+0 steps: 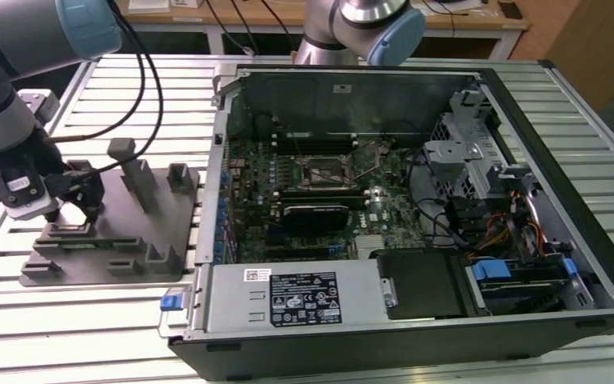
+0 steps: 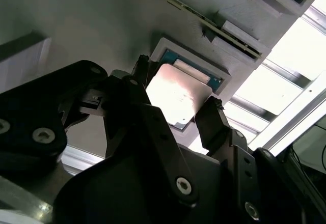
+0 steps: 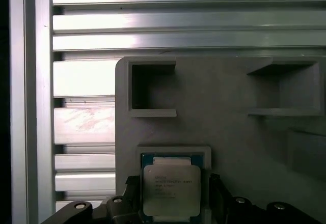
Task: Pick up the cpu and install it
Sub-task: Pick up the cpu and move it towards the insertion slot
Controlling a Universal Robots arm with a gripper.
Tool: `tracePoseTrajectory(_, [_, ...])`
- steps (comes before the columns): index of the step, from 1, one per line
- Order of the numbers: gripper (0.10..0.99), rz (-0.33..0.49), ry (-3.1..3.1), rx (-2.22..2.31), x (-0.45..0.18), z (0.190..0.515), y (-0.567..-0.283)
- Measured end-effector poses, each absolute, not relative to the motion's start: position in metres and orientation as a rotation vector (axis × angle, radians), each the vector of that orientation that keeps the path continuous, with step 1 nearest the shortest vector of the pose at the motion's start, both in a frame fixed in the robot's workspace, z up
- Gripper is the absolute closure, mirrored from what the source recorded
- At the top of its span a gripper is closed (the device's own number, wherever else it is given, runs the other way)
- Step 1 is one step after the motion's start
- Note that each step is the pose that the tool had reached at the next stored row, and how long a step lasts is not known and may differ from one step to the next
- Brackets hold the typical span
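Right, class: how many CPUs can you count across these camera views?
1. The cpu lies in a recess of the grey holder tray, directly under the gripper. I cannot tell whether the motherboard socket holds another.

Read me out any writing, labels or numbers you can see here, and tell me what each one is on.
Nothing can be quoted; all the print is too small or blurred.
On the cpu: several lines of print, unreadable.
On the black label of the silver metal box: unreadable.
On the white sticker beside it: unreadable.
On the small sticker on the case wall: unreadable.
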State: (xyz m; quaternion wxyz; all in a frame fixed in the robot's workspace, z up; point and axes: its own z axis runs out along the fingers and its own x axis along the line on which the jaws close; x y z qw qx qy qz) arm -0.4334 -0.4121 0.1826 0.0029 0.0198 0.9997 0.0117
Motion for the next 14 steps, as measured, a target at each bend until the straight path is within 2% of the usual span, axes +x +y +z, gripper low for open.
tracePoseTrajectory(14, [0.439, 0.061, 3.135, 0.062, -0.4348, 0.1812, -0.4121])
